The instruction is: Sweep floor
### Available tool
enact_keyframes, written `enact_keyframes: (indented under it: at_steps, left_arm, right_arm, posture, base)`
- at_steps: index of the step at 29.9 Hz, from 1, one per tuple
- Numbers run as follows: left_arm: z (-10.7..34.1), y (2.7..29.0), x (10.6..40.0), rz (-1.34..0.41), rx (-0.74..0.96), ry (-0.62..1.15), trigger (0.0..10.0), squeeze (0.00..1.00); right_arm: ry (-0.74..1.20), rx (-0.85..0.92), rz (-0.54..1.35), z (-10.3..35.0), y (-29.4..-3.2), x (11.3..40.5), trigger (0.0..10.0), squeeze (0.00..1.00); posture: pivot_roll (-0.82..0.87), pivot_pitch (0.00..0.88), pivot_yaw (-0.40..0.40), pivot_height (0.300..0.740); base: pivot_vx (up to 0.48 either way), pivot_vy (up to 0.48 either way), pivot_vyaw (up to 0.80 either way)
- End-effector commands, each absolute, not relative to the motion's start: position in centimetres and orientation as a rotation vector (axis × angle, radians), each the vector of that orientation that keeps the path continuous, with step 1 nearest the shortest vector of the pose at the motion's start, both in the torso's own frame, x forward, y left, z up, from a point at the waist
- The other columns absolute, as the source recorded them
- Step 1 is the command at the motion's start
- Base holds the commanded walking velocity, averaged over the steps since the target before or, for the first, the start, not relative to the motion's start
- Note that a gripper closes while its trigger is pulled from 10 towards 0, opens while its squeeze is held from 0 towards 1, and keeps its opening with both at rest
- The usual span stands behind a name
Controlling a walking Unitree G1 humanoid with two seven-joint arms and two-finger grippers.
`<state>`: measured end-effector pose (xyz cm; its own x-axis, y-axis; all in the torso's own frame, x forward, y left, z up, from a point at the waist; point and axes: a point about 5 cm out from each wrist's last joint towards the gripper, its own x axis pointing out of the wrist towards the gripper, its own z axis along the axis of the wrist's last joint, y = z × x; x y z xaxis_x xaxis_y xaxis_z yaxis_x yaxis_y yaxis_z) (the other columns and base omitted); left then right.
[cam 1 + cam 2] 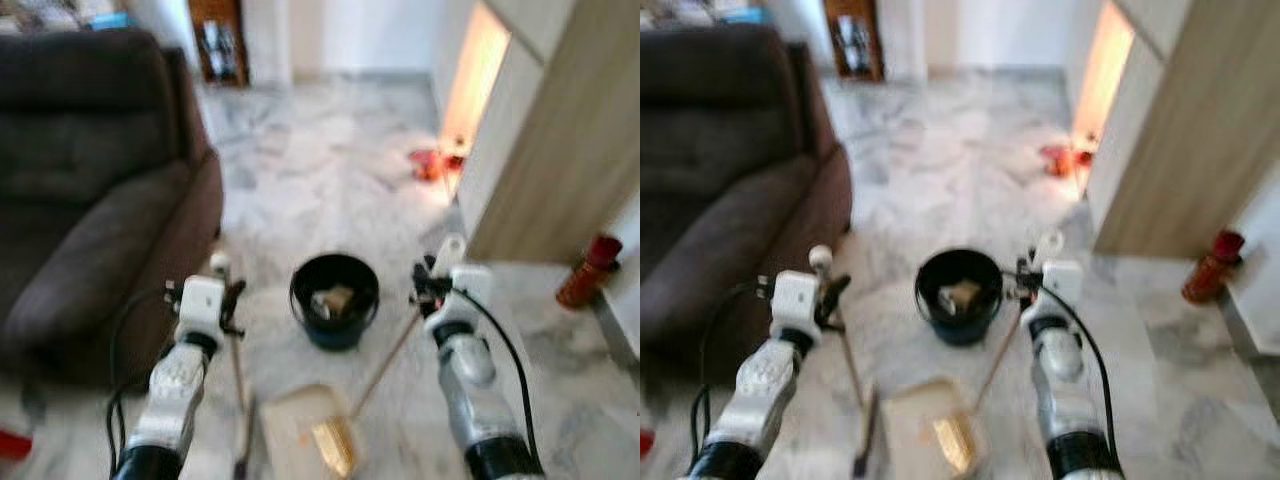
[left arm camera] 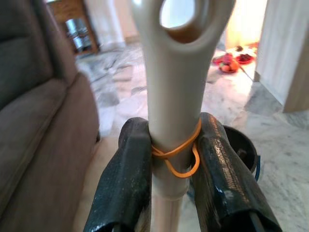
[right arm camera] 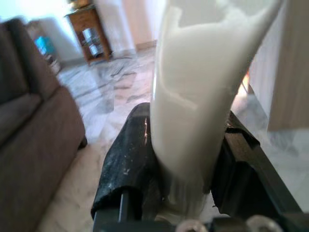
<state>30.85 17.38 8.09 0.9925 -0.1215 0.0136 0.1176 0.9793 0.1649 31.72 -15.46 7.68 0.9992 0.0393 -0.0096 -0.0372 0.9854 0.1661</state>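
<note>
Both grippers clench handles: left gripper the broom (image 1: pixel 335 440) (head beside the pan, lower centre), right gripper the dustpan handle.

A bucket (image 1: pixel 334 300) stands on the floor (image 1: pixel 330 170) straight ahead, between the two arms. Nearer the robot lies a dustpan (image 1: pixel 305 430), with a broom head (image 1: pixel 335 445) beside it. A sofa (image 1: pixel 90 190) stands to the left, a cabinet (image 1: pixel 560 150) to the right, and a small shelf (image 1: pixel 218 40) against the far wall.
</note>
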Motion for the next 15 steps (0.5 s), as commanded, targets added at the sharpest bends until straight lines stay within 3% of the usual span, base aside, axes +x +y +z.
enact_keyframes:
  at_steps: [1,5,15]
  left_arm:
    - [9.48,16.61,31.43,-0.138,0.160,-0.087,10.0,0.00]
    - [9.49,16.58,31.42,-0.140,0.162,-0.088,10.0,0.00]
    - [9.56,16.55,31.41,-0.139,0.162,-0.095,10.0,0.00]
  right_arm:
    - [-0.030,0.144,0.013,8.57,-16.55,31.99,10.0,0.00]
    - [-0.031,0.136,0.012,8.63,-16.46,32.00,10.0,0.00]
    - [-0.036,0.141,0.020,8.74,-16.27,32.03,10.0,0.00]
  posture:
    - [0.03,0.000,0.069,0.740]
    - [0.03,0.000,0.068,0.740]
    - [0.03,0.000,0.067,0.740]
  base:
    - [0.371,0.000,0.00]
    - [0.324,0.000,0.00]
    - [0.000,0.000,0.00]
